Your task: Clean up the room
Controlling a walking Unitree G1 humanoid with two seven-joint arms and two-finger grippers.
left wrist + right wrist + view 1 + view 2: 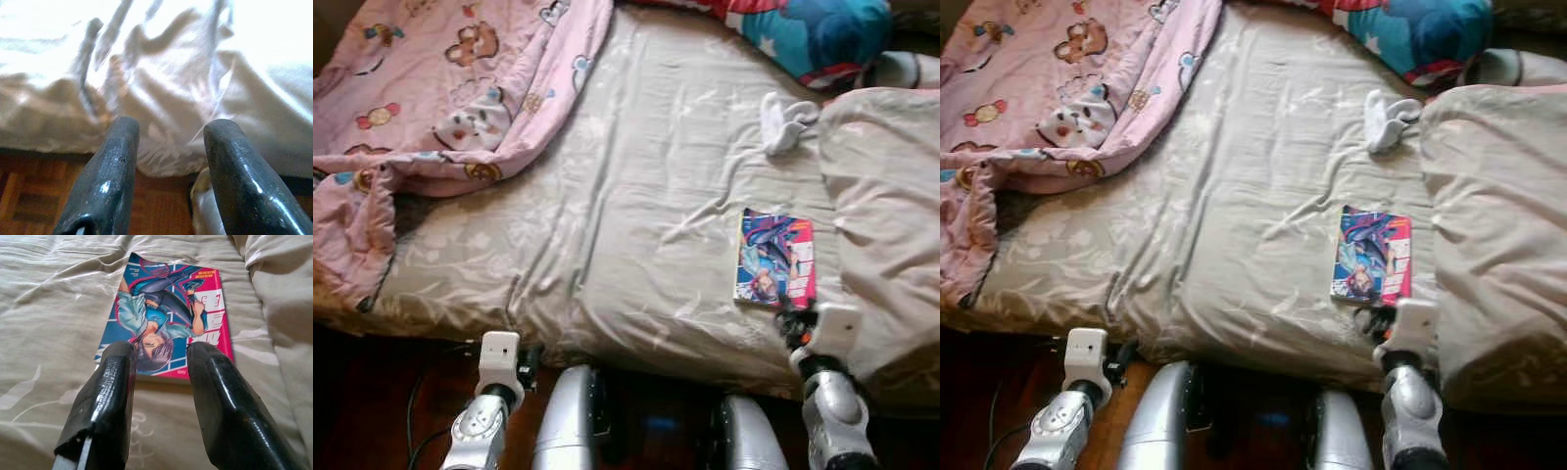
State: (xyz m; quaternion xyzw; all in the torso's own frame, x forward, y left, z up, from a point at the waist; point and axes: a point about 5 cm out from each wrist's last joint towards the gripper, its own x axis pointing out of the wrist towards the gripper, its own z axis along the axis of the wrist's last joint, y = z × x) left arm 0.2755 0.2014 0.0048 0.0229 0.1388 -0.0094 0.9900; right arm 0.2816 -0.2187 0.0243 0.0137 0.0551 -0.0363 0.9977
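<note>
I stand at the foot side of a bed (607, 196) covered with a beige sheet that has many wrinkles. A comic book (774, 258) with a colourful pink and blue cover lies flat on the sheet, near the edge closest to me and on my right side. My right gripper (159, 362) is just in front of the book's near edge, low over the sheet; its jaws are open, with a gap between the two black fingers (110, 396), and they hold nothing. The near edge of the book shows in that gap, but I cannot tell if the fingertips touch it. Just beside the book, on its right, a beige duvet (886, 206) lies spread out, fairly flat. Further up the bed, a small white sock (785, 121) lies crumpled on the sheet, well apart from the book. A pink blanket (440, 88) with cartoon bears covers the far left part of the bed and hangs down at the left corner. A blue and red pillow (818, 34) lies at the far end. My left gripper (168, 147) is low at the bed's near edge, over the dark wooden floor (29, 191); its jaws are also open and empty, pointing at the hanging sheet.
</note>
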